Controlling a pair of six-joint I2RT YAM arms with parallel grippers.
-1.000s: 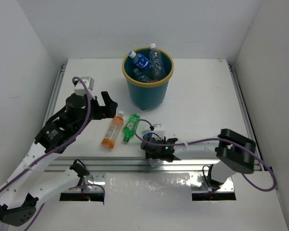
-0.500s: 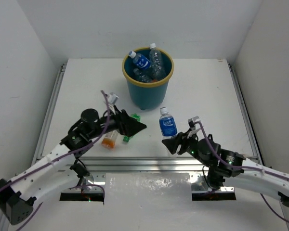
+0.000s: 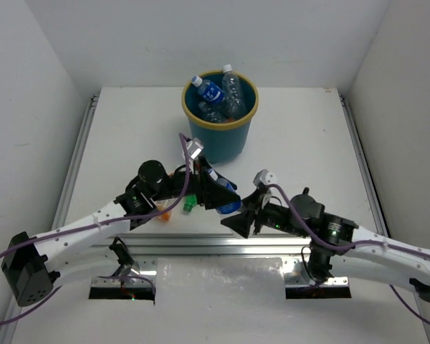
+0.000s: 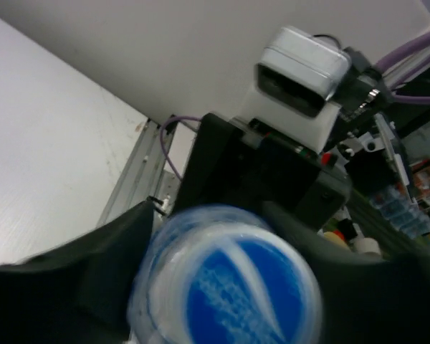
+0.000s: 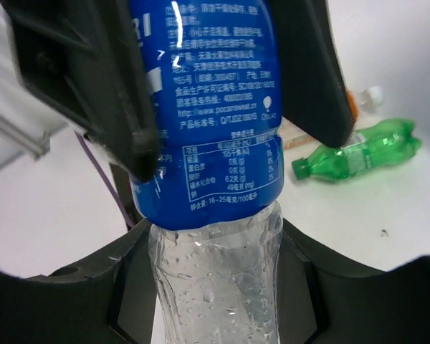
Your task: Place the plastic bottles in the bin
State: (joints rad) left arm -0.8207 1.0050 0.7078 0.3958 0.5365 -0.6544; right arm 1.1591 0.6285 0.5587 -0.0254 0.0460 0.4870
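Note:
A clear bottle with a blue label (image 3: 228,206) hangs above the table's front middle, gripped from one side. My right gripper (image 3: 239,218) is shut on its clear lower part (image 5: 215,279). My left gripper (image 3: 221,195) has its fingers (image 5: 115,107) closing on both sides of the blue label (image 5: 208,107); the bottle's end (image 4: 226,287) fills the left wrist view. A green bottle (image 3: 189,206) (image 5: 358,154) and an orange bottle (image 3: 163,213) lie on the table, mostly hidden under the left arm. The teal bin (image 3: 222,140) stands behind, holding a blue-labelled bottle (image 3: 209,91) and clear ones (image 3: 233,89).
A metal rail (image 3: 201,245) runs along the table's near edge and another (image 3: 75,161) down the left side. White walls close in the table on three sides.
The left arm swung right, over the lying bottles, and its jaws began to close on the blue-labelled bottle. The right gripper lifted that bottle and tipped it towards the left gripper.

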